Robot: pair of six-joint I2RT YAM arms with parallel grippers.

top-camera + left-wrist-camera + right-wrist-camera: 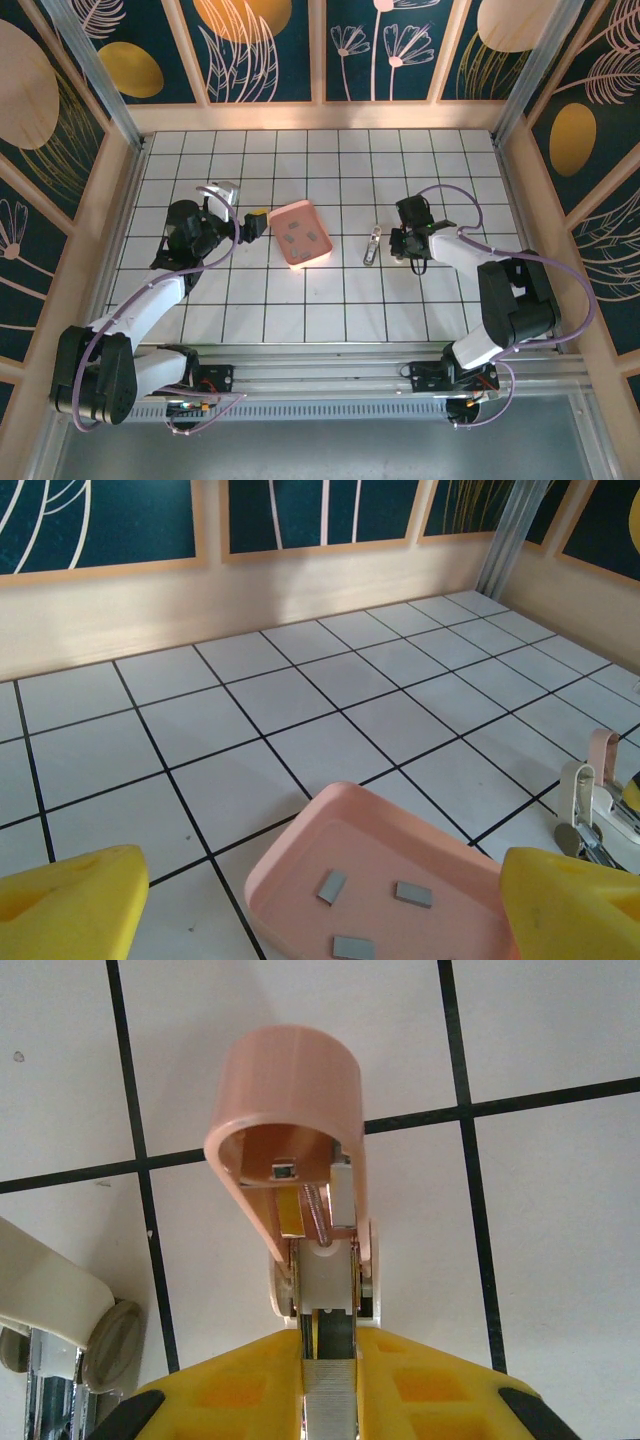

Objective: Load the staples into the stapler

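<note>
Staples (331, 885), tiny dark-grey metal strips, loose in pink rounded-square tray (285, 840) | small pink-and-metal stapler (372, 245) at tray's 3 o'clock, lid up, clenched by right gripper (328, 1370) | left gripper (252, 226) released | risk: flat strips may skid from pinch

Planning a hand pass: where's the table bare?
Bare: tiles between tray and back wall; rows between tray and arm bases. Crowded: middle row, where left gripper, tray, stapler and right gripper sit close.
</note>
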